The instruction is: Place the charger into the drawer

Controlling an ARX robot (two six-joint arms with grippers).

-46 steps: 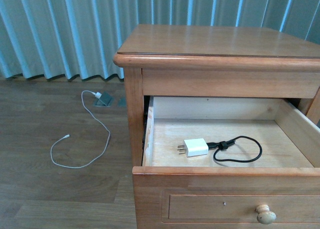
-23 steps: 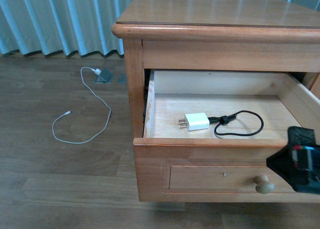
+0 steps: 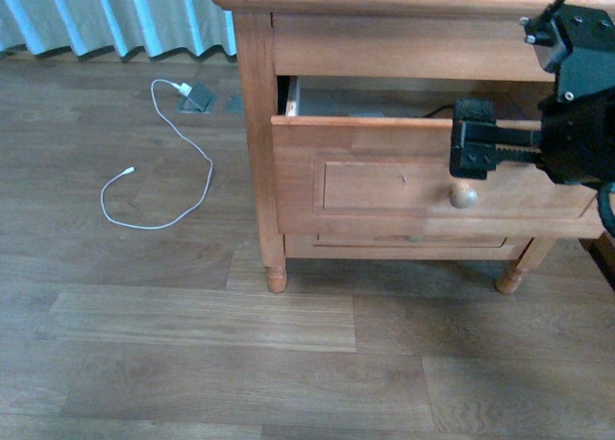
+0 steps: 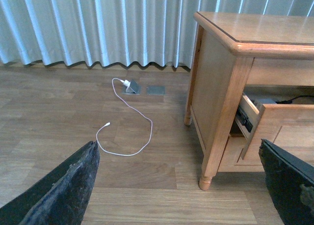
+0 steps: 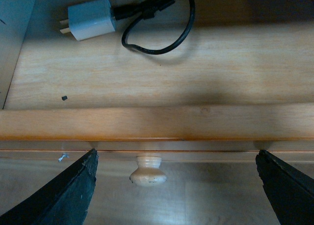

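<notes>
charger: small white rectangular plug-in block with black looped cable, lying on pale wood floor inside drawer, toward the back
drawer: upper honey-coloured wooden drawer, partly open, round pale knob
right gripper: jaws wide apart, above drawer front, over knob, holding nothing
left gripper: jaws wide, empty, clear of nightstand
floor: thin white cable on dark wood planks

White charger lies flat inside the drawer — pulled partly open.
</notes>
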